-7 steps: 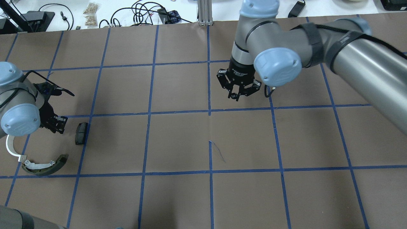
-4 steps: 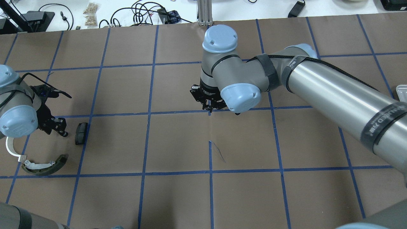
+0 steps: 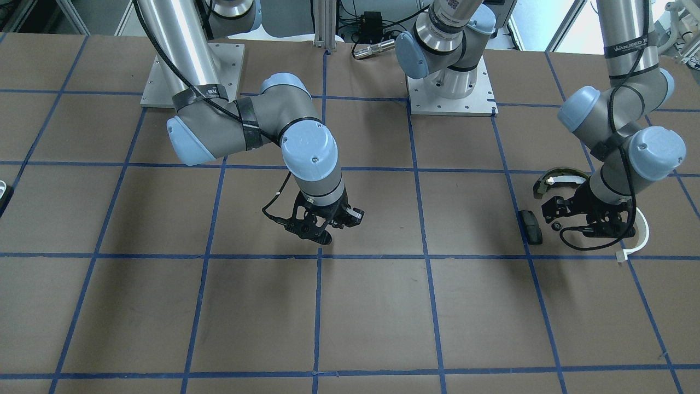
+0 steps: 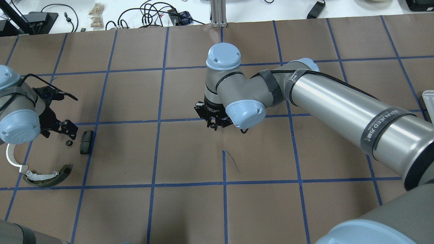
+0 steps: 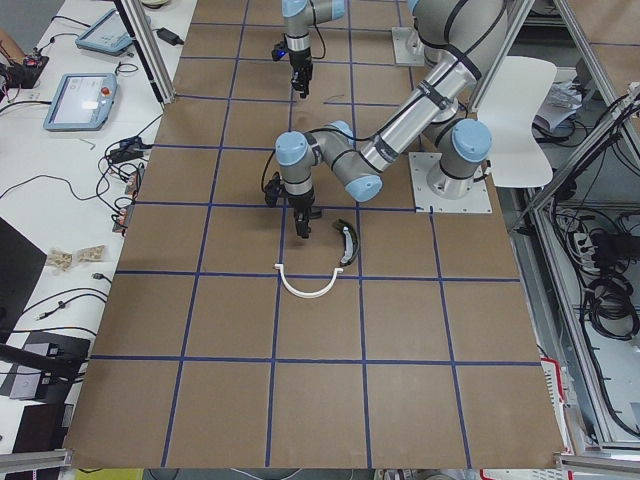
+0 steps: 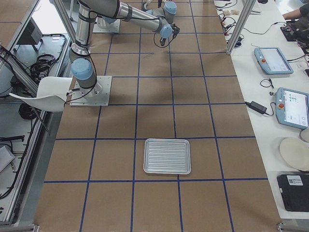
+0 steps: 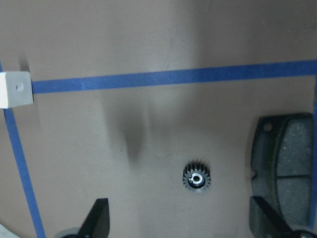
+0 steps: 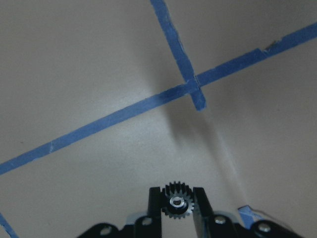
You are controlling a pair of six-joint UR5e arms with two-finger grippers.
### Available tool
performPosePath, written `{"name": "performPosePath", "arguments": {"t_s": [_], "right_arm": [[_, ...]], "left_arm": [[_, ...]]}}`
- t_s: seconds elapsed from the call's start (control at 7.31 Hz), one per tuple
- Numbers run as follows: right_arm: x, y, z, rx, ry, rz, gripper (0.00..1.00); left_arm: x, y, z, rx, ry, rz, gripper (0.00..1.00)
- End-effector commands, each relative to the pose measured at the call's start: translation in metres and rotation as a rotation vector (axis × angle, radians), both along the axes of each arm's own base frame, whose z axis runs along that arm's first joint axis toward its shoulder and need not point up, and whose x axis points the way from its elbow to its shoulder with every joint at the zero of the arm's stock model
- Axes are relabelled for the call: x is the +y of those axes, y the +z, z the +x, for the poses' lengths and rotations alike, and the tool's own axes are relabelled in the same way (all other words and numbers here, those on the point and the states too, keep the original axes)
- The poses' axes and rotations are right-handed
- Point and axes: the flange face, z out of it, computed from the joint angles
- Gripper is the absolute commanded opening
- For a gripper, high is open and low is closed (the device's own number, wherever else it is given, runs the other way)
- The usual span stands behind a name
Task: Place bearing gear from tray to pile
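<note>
My right gripper hangs over the table's middle, shut on a small black bearing gear held between its fingertips. A second bearing gear lies on the paper below my open left gripper, right beside the black pad; this gear also shows in the overhead view. The pile is at the left: the pad, the olive-green shoe and the white arc. My left gripper hovers just above it. The metal tray stands far to the right.
The table is covered in brown paper with a blue tape grid. Cables and small items lie on the white bench beyond the far edge. The right arm's long link stretches across the right half.
My right gripper has swung left from the centre-right square towards the middle, gear in its fingers. My left gripper has drawn back slightly, and a gear now lies free beside the pad.
</note>
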Motion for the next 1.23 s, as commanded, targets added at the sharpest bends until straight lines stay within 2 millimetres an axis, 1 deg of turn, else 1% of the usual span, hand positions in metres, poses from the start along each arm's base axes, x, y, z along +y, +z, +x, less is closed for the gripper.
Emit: {"name": "performPosePath", "arguments": {"t_s": [0.0,0.14,0.27,0.41,0.55,0.68,0.82,0.96,1.09], "right_arm": [[0.012,-0.024,0.000,0.006,0.005,0.048,0.00],[0.017,-0.032,-0.003,0.007,0.004,0.036,0.15],[0.016,-0.033,-0.004,0.000,-0.001,0.004,0.70],[0.013,-0.026,-0.005,-0.005,-0.004,-0.016,1.00],[0.007,-0.015,-0.011,-0.006,-0.009,-0.032,1.00],[0.002,0.008,-0.036,0.030,-0.018,-0.063,1.00],[-0.006,0.041,-0.073,0.045,0.009,-0.067,1.00],[-0.013,0.074,-0.121,0.045,0.068,-0.069,1.00],[-0.016,0.106,-0.159,0.037,0.147,-0.119,1.00]], "left_arm": [[-0.010,0.020,-0.047,0.034,0.044,-0.022,1.00],[-0.014,0.024,-0.077,0.033,0.079,-0.025,1.00],[-0.020,0.025,-0.110,0.029,0.118,-0.035,1.00],[-0.024,0.025,-0.138,0.025,0.138,-0.042,1.00],[-0.025,0.024,-0.162,0.025,0.164,-0.046,1.00],[-0.024,0.028,-0.186,0.026,0.153,-0.057,1.00],[-0.020,0.033,-0.213,0.028,0.129,-0.067,1.00],[-0.018,0.033,-0.245,0.030,0.151,-0.080,1.00],[-0.020,0.036,-0.283,0.029,0.175,-0.103,1.00]]}}
